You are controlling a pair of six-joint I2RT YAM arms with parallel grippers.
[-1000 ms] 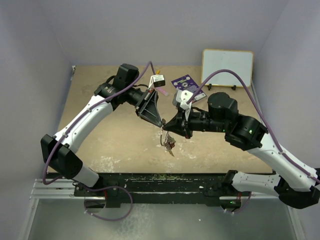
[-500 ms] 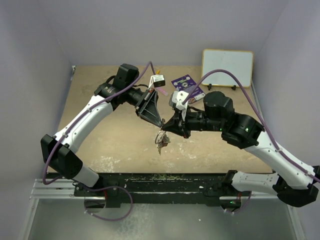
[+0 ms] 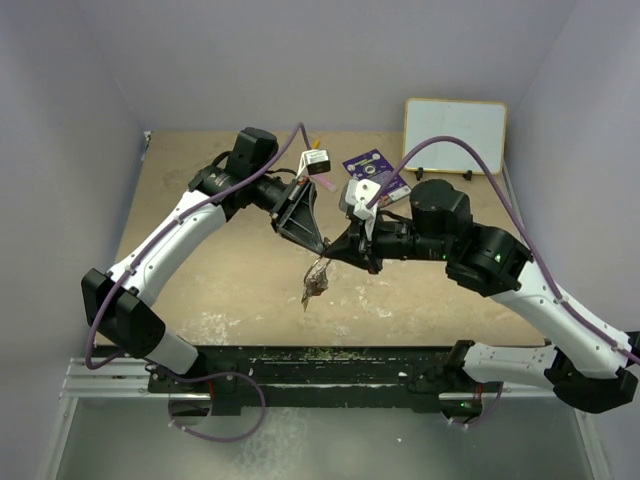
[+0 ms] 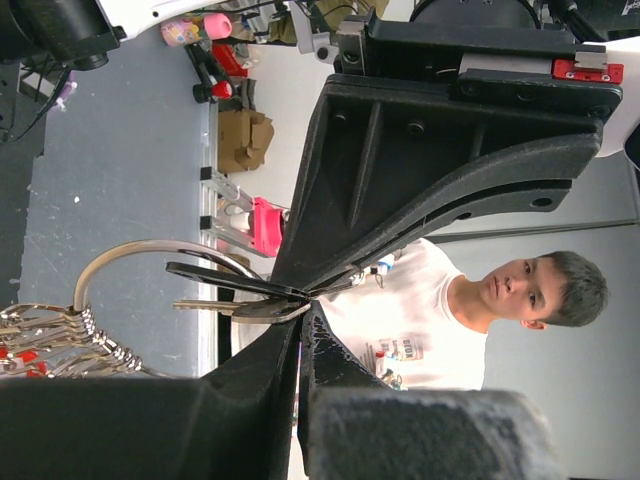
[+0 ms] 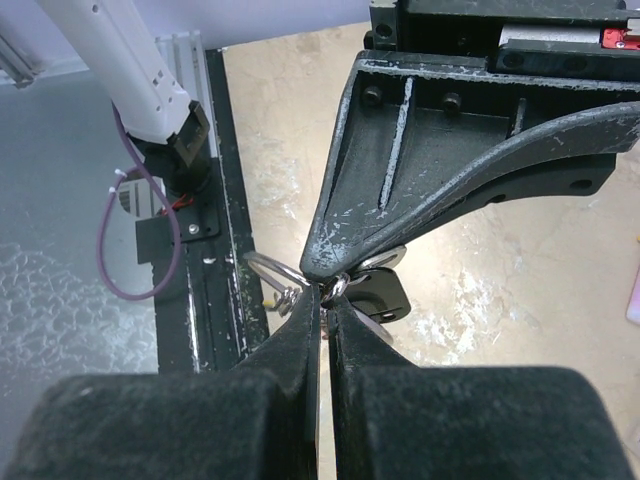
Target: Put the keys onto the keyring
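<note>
Both grippers meet tip to tip above the middle of the table. My left gripper (image 3: 324,244) is shut on the head of a silver key (image 4: 235,309); a black-headed key (image 5: 381,296) lies against it. My right gripper (image 3: 337,250) is shut on the wire of the keyring (image 5: 268,268), right at the left fingertips. In the left wrist view the keyring (image 4: 150,247) arcs off to the left. Several more keys (image 4: 45,340) hang from it in a bunch. From above, that bunch of keys (image 3: 314,284) dangles just under the two tips.
A purple card (image 3: 375,168) lies behind the grippers, with a pink item (image 3: 317,160) to its left. A whiteboard (image 3: 455,137) leans at the back right. The black base rail (image 3: 320,362) runs along the near edge.
The right gripper has shifted slightly left, closer against the left tips. The hanging bunch of keys has swung left below them. Both grippers stay shut.
</note>
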